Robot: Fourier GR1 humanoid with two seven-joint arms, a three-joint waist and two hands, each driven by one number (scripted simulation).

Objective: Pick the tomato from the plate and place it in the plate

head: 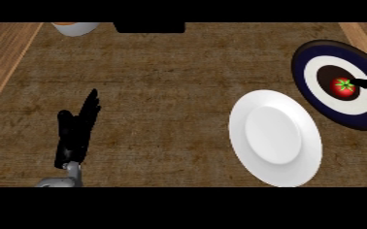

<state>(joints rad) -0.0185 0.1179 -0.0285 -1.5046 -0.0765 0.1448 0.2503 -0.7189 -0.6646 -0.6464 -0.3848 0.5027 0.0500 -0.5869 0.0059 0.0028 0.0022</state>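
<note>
A red tomato (343,88) with a green stem sits in the dark centre of a navy and white plate (326,48) at the right edge. A plain white plate (276,136) lies just left of it and nearer to me, with nothing on it. Only a small black part of my right hand (359,83) pokes in from the right edge, right beside the tomato's top; the rest is out of view. My left hand (75,131) rests at the lower left, open with its fingers pointing up, far from both plates.
A white bowl (75,27) shows at the top left and a black object (149,27) at the top centre. Lighter wooden strips border the brown counter (165,87) on the left and right.
</note>
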